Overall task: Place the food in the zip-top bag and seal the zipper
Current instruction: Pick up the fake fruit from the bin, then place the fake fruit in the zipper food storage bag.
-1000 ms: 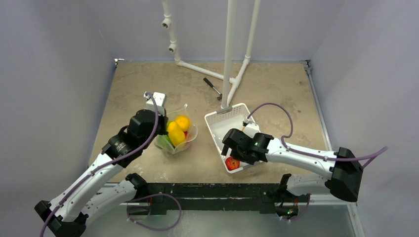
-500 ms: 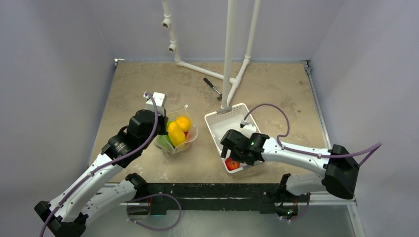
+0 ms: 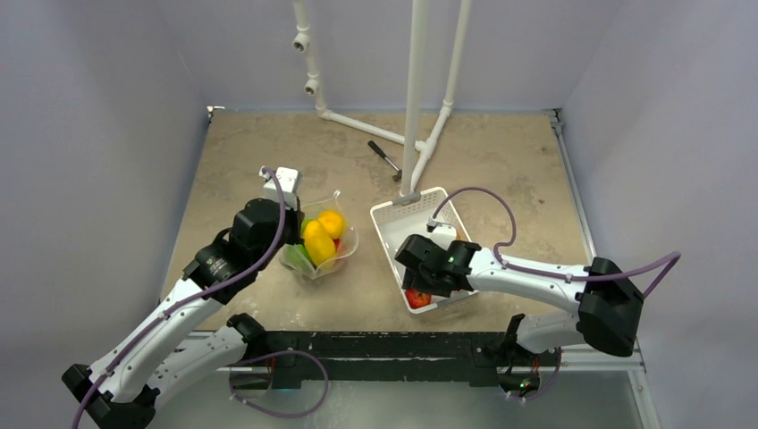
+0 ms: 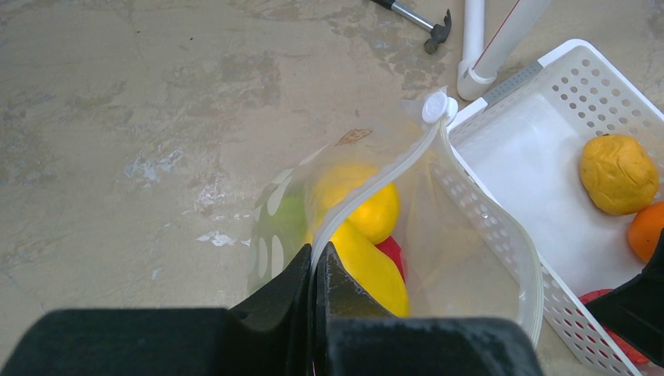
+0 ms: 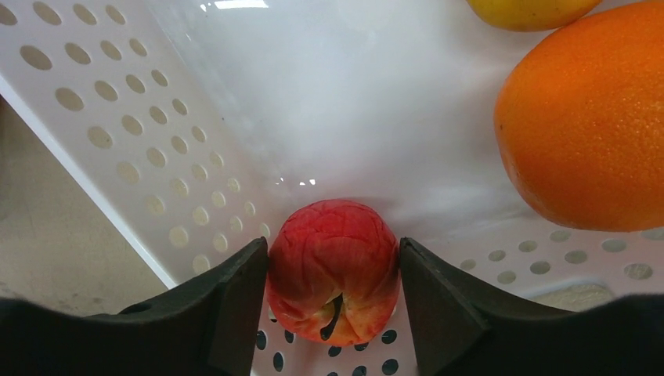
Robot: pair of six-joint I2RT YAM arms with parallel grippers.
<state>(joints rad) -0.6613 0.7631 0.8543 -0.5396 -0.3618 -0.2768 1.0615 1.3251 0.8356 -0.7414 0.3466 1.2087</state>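
Observation:
The clear zip-top bag (image 3: 320,246) stands open left of centre with yellow, green and red food in it. My left gripper (image 4: 315,262) is shut on the zipper (image 4: 376,184) at the bag's left edge and holds the mouth up. In the white tray (image 3: 393,219), my right gripper (image 5: 334,270) has a finger touching each side of a red apple (image 5: 333,258) at the near corner. An orange (image 5: 587,117) and a yellow lemon (image 5: 532,9) lie beside it in the tray. In the top view the right gripper (image 3: 420,284) covers only part of the apple (image 3: 417,298).
A small hammer (image 3: 386,159) lies on the table behind the tray. A white pipe frame (image 3: 414,98) stands at the back, with one foot touching the tray's far end. The perforated tray wall (image 5: 117,117) is close on the right gripper's left. Grey walls enclose the table.
My right arm has shifted slightly left and down over the tray's near corner, so it hides more of the red apple. The left arm and the bag have not moved.

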